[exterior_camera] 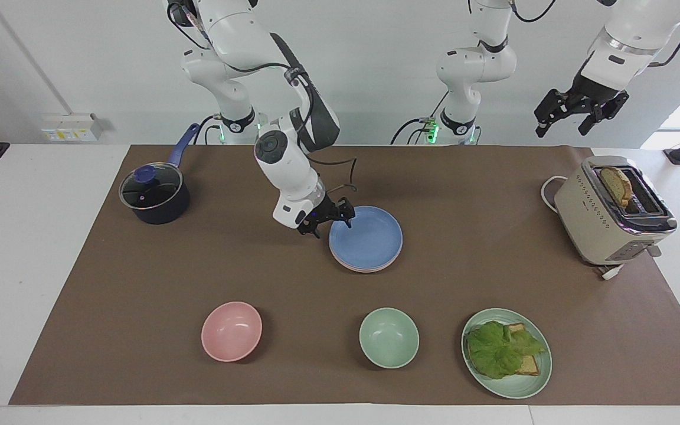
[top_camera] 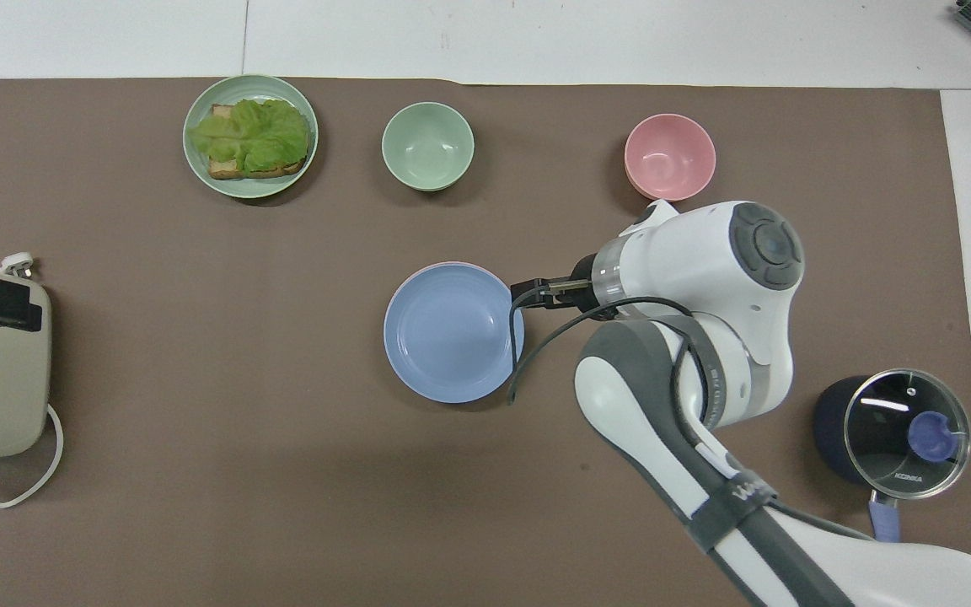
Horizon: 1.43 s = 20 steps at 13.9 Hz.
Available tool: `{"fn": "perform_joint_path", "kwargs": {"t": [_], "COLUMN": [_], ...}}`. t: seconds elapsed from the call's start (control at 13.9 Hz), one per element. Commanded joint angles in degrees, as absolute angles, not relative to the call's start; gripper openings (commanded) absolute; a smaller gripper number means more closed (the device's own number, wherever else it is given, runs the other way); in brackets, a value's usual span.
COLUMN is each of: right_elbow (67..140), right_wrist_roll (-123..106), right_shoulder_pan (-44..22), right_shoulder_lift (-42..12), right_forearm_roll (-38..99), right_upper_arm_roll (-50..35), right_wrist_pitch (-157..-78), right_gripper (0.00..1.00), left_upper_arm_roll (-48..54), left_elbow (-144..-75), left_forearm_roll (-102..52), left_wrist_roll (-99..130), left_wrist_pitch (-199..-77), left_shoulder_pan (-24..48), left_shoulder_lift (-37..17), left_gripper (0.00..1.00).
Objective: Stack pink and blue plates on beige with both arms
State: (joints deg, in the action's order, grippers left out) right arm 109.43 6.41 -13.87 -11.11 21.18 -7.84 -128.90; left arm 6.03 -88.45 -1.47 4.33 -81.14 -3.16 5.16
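Facing view: round matte cornflower-blue plate (exterior_camera: pixel 366 237) sits flat on top of the stack at mid-table. A thin pale pink plate (exterior_camera: pixel 359 267) rim shows under its edge; can't pick out a beige plate below that. Right gripper (exterior_camera: pixel 329 217) hangs just over the stack's rim on the right arm's side, fingers spread apart, nothing between them, blue plate not gripped. Left gripper (exterior_camera: pixel 579 112) is parked high over the left arm's end of the table above the cream toaster (exterior_camera: pixel 614 211), fingers apart, empty; that arm waits.

Overhead view: blue plate (top_camera: pixel 452 331) centred on the brown mat (top_camera: pixel 199 337), a sliver of pink rim (top_camera: pixel 452 265) peeking out on the side farther from the robots. Right gripper (top_camera: pixel 532 294) tips sit at the plate's edge, toward the right arm's end. Pink bowl (top_camera: pixel 669 157), mint-green bowl (top_camera: pixel 427 145) and green plate with lettuce and bread (top_camera: pixel 250 135) line up farther from the robots. Dark saucepan with glass lid (top_camera: pixel 894 430) sits at the right arm's end. Left gripper just visible at the left edge here.
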Motion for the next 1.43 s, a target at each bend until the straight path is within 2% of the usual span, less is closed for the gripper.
{"fn": "perform_joint_path", "kwargs": {"t": [0.0,0.5,0.72,0.93,1.15,1.36], "right_elbow": [110.3,107.5,100.05,92.93,84.58,83.94], "right_wrist_roll": [8.87,8.79,8.18,8.17,8.17,8.26], "right_shoulder_pan": [-8.72,2.71,5.18,4.84,4.57,5.1], "right_shoulder_lift": [-5.29,6.58,5.45,3.87,-0.86,-1.05], "right_forearm_roll": [17.59,7.92,2.84,-2.45,-3.25,-2.38], "right_upper_arm_roll": [-8.26,-8.26,-8.35,-8.61,-8.61,-8.7], "right_wrist_pitch": [-123.33,-105.14,-97.14,-90.2,-82.02,-82.09], "right_gripper": [1.0,1.0,1.0,1.0,1.0,1.0], "left_upper_arm_roll": [6.42,6.42,6.33,6.42,6.42,6.33], "left_elbow": [-88.51,-88.51,-88.51,-88.51,-88.51,-88.51], "left_forearm_roll": [-1.41,-1.41,-1.41,-1.41,-1.41,-1.41], "left_wrist_roll": [4.13,4.13,4.22,4.22,4.13,4.22], "left_wrist_pitch": [-80.24,-80.24,-80.24,-80.24,-80.24,-80.24], "left_shoulder_pan": [-3.78,-3.78,-3.78,-3.78,-3.78,-3.78], "left_shoulder_lift": [5.71,5.71,5.71,5.71,5.71,5.71], "left_gripper": [1.0,1.0,1.0,1.0,1.0,1.0]}}
